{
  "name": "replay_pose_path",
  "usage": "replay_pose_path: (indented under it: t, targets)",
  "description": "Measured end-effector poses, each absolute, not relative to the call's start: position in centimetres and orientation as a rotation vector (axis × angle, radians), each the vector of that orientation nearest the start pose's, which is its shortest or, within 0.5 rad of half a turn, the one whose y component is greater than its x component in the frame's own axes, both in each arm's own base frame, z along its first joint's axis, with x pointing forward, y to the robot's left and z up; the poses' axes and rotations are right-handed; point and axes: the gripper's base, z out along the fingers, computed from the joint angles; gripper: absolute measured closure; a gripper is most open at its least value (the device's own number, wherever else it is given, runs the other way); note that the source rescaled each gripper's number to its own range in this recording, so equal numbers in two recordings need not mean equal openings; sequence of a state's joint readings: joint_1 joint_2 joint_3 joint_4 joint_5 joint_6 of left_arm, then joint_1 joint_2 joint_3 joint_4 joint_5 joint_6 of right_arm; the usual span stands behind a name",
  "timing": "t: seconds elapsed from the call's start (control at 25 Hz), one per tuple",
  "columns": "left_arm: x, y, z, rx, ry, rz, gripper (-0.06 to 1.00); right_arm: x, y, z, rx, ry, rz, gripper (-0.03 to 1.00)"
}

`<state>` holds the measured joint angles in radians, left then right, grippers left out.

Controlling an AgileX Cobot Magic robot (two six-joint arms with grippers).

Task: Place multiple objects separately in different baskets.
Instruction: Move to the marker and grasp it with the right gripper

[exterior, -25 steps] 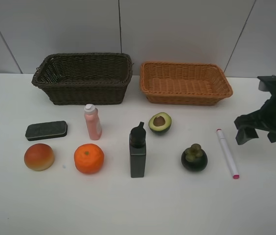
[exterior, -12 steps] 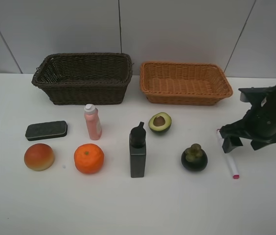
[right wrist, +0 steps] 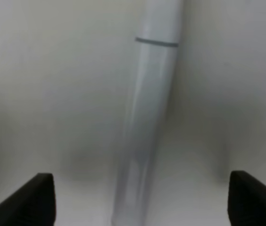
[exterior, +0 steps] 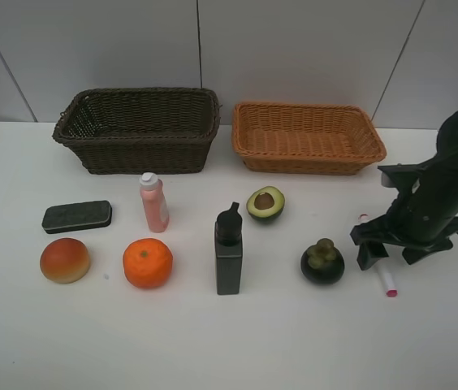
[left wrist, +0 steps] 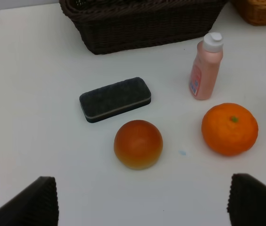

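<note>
My right gripper (exterior: 390,253) is open and low over the white-pink marker (exterior: 388,282), one finger on each side; the right wrist view shows the marker (right wrist: 152,117) lying between the open fingertips (right wrist: 34,197). On the table stand the mangosteen (exterior: 322,262), halved avocado (exterior: 265,203), black bottle (exterior: 229,252), pink bottle (exterior: 153,203), orange (exterior: 148,262), peach-coloured fruit (exterior: 65,260) and eraser (exterior: 76,216). The dark brown basket (exterior: 140,92) and the light orange-tan basket (exterior: 310,166) hold nothing. My left gripper (left wrist: 142,207) is open and empty, above the table short of the peach-coloured fruit (left wrist: 138,144).
The two baskets stand side by side along the back wall. The left wrist view also shows the eraser (left wrist: 115,99), orange (left wrist: 229,129), pink bottle (left wrist: 205,68) and the dark basket's wall (left wrist: 142,23). White table (exterior: 213,341) extends in front of the objects.
My right gripper has moved left and down from the table's right edge until it straddles the marker. The objects and baskets have not moved.
</note>
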<state>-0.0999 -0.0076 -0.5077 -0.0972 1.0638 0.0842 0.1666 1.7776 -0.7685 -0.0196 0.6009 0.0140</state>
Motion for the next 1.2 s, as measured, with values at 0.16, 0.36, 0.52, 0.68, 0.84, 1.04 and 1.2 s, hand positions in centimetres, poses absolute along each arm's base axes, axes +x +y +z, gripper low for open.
replay_pose_path:
  t: [0.16, 0.36, 0.52, 0.68, 0.84, 1.04, 1.2]
  targets:
    - [-0.81, -0.70, 27.94, 0.192, 2.022, -0.126, 0.10, 26.62, 4.43, 10.93, -0.247, 3.091, -0.002, 0.06]
    - [-0.81, -0.70, 27.94, 0.192, 2.022, -0.126, 0.10, 26.75, 4.47, 10.68, -0.243, 3.085, 0.002, 0.09]
    - [-0.81, -0.70, 27.94, 0.192, 2.022, -0.126, 0.10, 26.75, 4.47, 10.66, -0.243, 3.085, 0.002, 0.13]
    - [-0.81, -0.70, 27.94, 0.192, 2.022, -0.126, 0.10, 26.75, 4.47, 10.66, -0.243, 3.085, 0.002, 0.14]
    - [-0.81, -0.70, 27.94, 0.192, 2.022, -0.126, 0.10, 26.75, 4.50, 10.66, -0.236, 3.086, 0.007, 0.18]
    - [-0.81, -0.70, 27.94, 0.192, 2.022, -0.126, 0.10, 26.60, 4.47, 10.66, -0.237, 3.102, 0.004, 0.71]
    - [-0.81, -0.70, 27.94, 0.192, 2.022, -0.126, 0.10, 26.54, 4.46, 10.66, -0.236, 3.109, 0.003, 0.95]
